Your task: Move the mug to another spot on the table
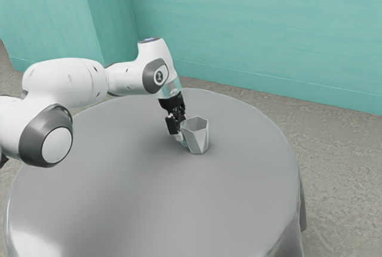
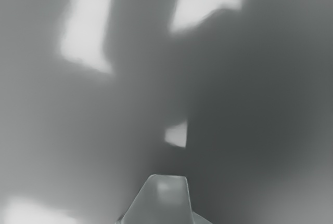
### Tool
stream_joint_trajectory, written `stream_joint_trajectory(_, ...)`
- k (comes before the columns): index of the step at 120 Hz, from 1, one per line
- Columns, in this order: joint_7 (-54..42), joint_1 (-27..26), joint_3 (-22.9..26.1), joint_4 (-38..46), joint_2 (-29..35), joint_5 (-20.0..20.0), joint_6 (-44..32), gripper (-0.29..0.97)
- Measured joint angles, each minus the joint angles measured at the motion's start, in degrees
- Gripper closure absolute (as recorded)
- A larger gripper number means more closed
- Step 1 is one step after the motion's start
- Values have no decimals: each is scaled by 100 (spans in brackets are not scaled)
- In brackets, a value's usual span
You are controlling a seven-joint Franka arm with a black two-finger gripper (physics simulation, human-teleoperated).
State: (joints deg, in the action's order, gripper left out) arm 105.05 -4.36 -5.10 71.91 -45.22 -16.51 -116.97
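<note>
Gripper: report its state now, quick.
Gripper: cannot be told whether open or closed; it is down against the grey mug, on the mug's side toward the exterior view's left.

Side-on exterior; wrist close above table (image 2: 250,104).

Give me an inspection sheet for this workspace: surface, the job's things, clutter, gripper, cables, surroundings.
Surface: round grey table, glossy, with bright reflections in the wrist view.
Job's things: grey faceted mug, upright on the table, a little past its middle.
Clutter: nothing seen.
Gripper: black gripper, low at the mug's side toward the exterior view's left, right against it; whether it holds the mug cannot be told.
Cables: nothing seen.
Surroundings: teal walls; speckled grey-brown floor around the table.
</note>
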Motion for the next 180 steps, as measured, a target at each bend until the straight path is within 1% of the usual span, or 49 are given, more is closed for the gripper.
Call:
stream_joint_trajectory(77, -184, 24, 0, 70, -78, -316, -413, 0)
stream_joint_trajectory(102, -242, -37, 0, 271, -47, -474, -528, 0)
stream_joint_trajectory(141, -325, -39, 1, 394, -35, -591, -674, 0)
stream_joint_trajectory(147, -344, -39, 1, 395, -34, -594, -685, 3)
stream_joint_trajectory(159, -400, -39, 0, 396, -28, -587, -703, 18)
stream_joint_trajectory(180, -503, -39, -3, 396, -27, -575, -714, 24)
